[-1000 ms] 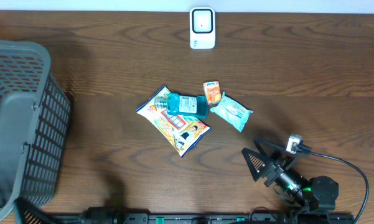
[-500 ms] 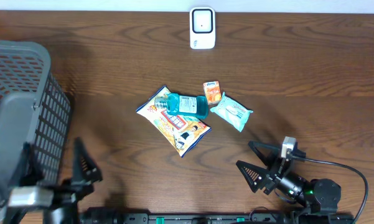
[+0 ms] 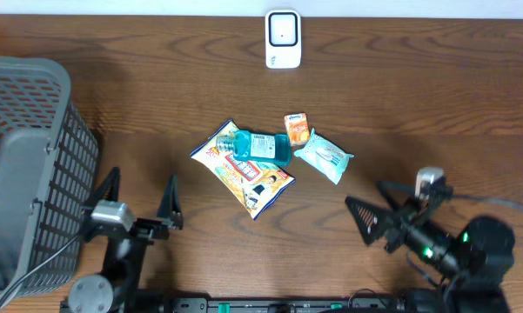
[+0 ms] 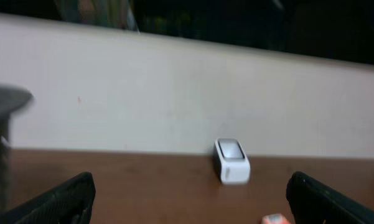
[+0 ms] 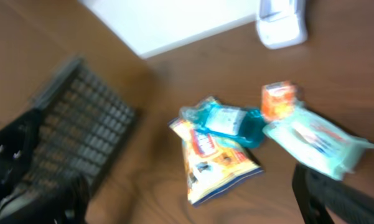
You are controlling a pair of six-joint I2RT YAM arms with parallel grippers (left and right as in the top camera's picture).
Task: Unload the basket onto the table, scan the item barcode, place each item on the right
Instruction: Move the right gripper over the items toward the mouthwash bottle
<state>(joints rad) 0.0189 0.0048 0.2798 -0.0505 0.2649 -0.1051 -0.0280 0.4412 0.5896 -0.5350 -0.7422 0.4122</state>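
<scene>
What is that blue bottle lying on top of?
The blue bottle lies across one end of a yellow snack bag. The rest of the bag shows plainly. The printed part beneath the bottle is covered, so nothing there can be read.

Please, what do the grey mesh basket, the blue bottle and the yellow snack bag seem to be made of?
Grey mesh basket: probably moulded plastic, matte; its grid of holes is even.
Translucent blue bottle: likely clear plastic, glossy; the tint looks see-through.
Yellow snack bag: seemingly printed plastic film, shiny, with crimped ends.
</scene>
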